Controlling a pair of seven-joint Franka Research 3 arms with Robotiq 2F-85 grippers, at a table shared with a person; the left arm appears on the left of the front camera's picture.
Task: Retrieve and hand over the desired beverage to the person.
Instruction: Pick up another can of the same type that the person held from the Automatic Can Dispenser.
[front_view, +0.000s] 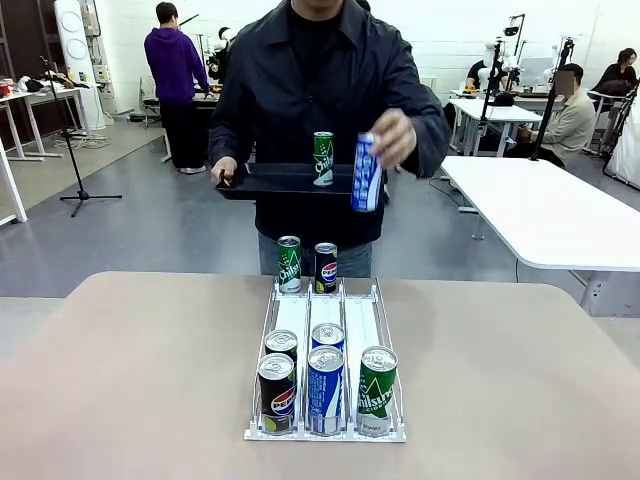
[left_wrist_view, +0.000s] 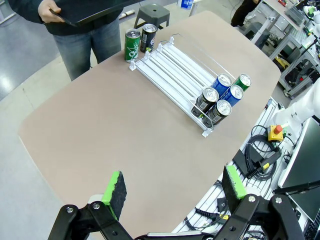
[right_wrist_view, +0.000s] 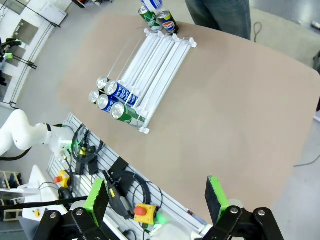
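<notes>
A tan table (front_view: 130, 380) with rounded corners is carrying a white three-lane rack (front_view: 358, 318) at its middle. A green can (front_view: 289, 264) and a dark Pepsi can (front_view: 326, 267) are standing upright on the tabletop just beyond the rack's far end, side by side, the green one toward the rack's left

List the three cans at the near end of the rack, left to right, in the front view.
Near row: black Pepsi can → blue and white can → green Chilsung can.

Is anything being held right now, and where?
The left gripper and right gripper are open, empty. The person's hand grips a blue can near its top; the other hand holds the tray by its edge.
</notes>
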